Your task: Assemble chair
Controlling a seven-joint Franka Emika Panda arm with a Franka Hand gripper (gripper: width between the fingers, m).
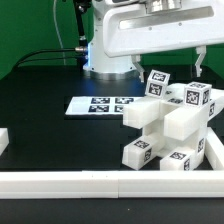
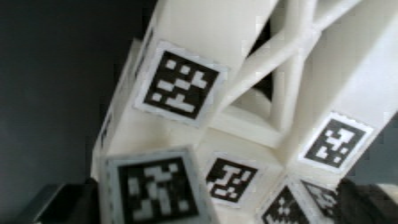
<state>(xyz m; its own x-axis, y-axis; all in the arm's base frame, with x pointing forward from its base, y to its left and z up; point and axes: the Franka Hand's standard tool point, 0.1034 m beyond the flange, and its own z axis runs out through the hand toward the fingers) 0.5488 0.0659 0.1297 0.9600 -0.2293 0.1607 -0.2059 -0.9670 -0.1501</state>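
The chair's white pieces [image 1: 170, 125] stand clustered together at the exterior view's right, blocks and slabs with black-and-white tags, just behind the front rail. My gripper [image 1: 196, 70] hangs close above the cluster's far right top; both fingers show there. In the wrist view the tagged slabs [image 2: 178, 85] and the X-braced panel [image 2: 294, 45] fill the picture. My gripper [image 2: 214, 205] is open, with its dark fingertips [image 2: 63, 205] far apart on either side of the tagged pieces. I cannot tell whether they touch them.
The marker board [image 1: 100, 104] lies flat on the black table left of the cluster. A long white border rail [image 1: 100, 185] runs along the front edge and up the right side. A white block [image 1: 3, 142] sits at the left edge. The arm's base [image 1: 105, 60] stands behind.
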